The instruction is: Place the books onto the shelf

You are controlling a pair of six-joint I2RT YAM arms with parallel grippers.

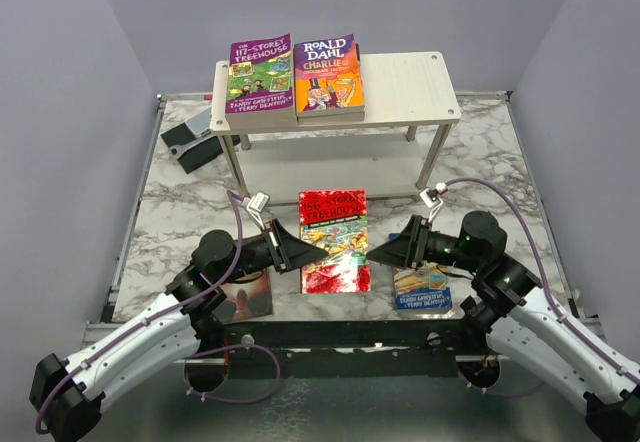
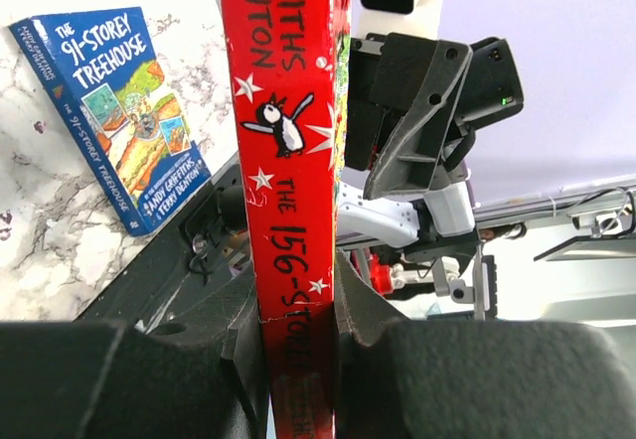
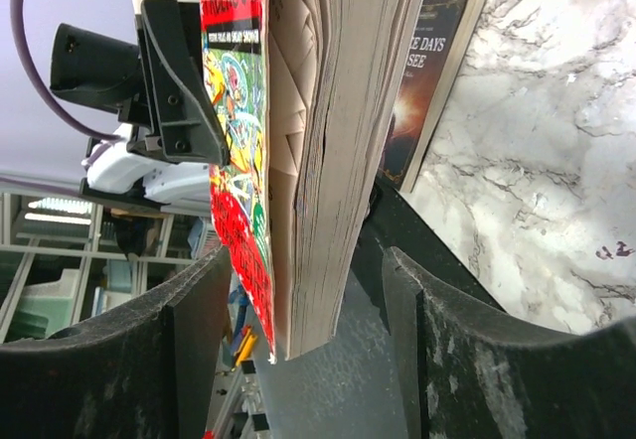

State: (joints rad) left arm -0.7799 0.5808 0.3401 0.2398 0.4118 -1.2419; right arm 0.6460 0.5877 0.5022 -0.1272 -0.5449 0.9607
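Note:
A red "156-Storey" book [image 1: 334, 242] is held up between both arms above the marble table, near its front. My left gripper [image 1: 312, 249] is shut on its spine [image 2: 288, 161], both pads pressed against the red cover. My right gripper [image 1: 375, 252] stands open around the opposite page edge [image 3: 338, 111], with gaps on both sides of the book. On the shelf [image 1: 410, 87] a purple Treehouse book [image 1: 260, 72] and a Roald Dahl book [image 1: 327, 74] lie on its top board's left half. A blue Treehouse book [image 1: 425, 290] lies flat under the right arm, and a dark book [image 1: 248, 297] under the left arm.
A flat grey-black device [image 1: 195, 142] lies on the table left of the shelf. The shelf's lower board [image 1: 330, 167] carries nothing I can see. Grey walls close in the table on three sides.

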